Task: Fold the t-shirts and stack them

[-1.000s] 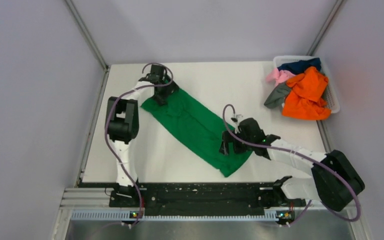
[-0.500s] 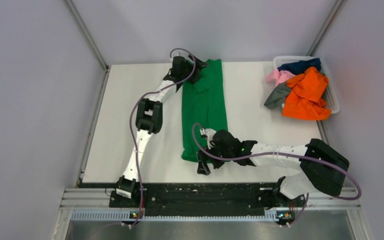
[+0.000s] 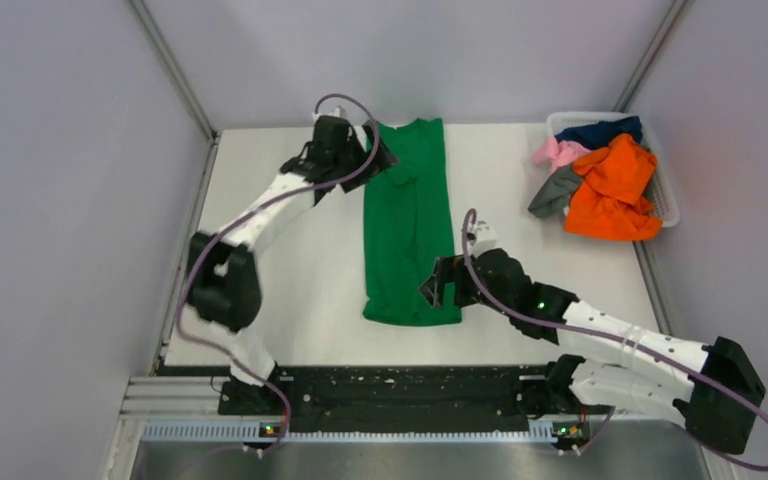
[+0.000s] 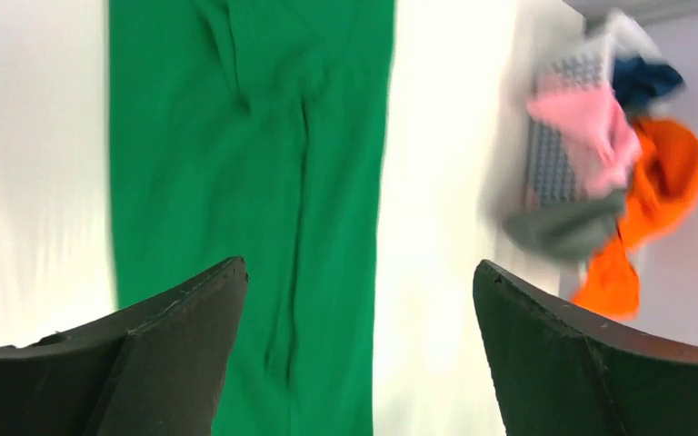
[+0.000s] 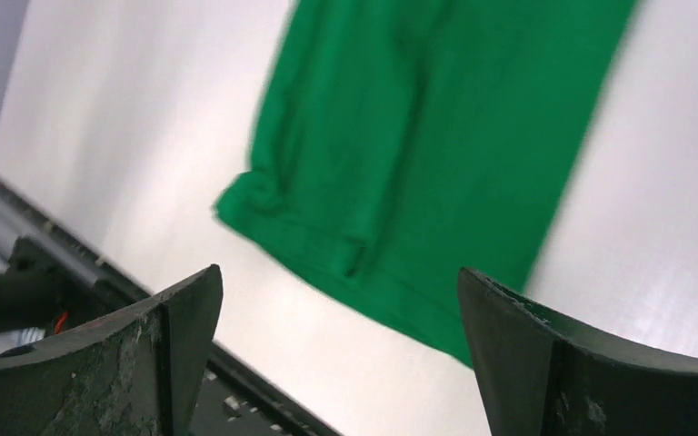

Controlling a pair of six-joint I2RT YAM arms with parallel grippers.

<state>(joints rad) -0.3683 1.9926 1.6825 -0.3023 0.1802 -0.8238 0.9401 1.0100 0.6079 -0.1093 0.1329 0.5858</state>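
Surface: a white table (image 3: pixel 290 290), with a black mounting strip (image 3: pixel 400 385) along its edge behind both arms.
Room: plain grey walls (image 3: pixel 60 220) close in on three sides and meet at metal corner posts (image 3: pixel 175 75).
Left hand: the left gripper (image 3: pixel 378 156) has its fingers spread wide with nothing between them. It is over the far left corner of the green cloth.
Right hand: the right gripper (image 3: pixel 438 290) is spread just as wide and empty, at the cloth's near right edge.
Shirt, place: the green t-shirt (image 3: pixel 407 230) lies flat on the table, below and ahead of the left gripper, and reaches down to the right gripper.
Shirt, look: bright green, folded into a long narrow strip with straight sides. Lengthwise creases run down it, and one corner of the near hem is rolled up.
Other shirts: well off to the right gripper's far right, an orange t-shirt (image 3: pixel 615 190), pink t-shirt (image 3: pixel 557 150), grey t-shirt (image 3: pixel 553 192) and navy t-shirt (image 3: pixel 600 130) are heaped in a white basket (image 3: pixel 666 205).
Hidden: the left gripper covers the strip's far left corner, and the heap hides most of the basket.
Hard to make out: both wrist views are smeared. Still, no fingertip touches the cloth.
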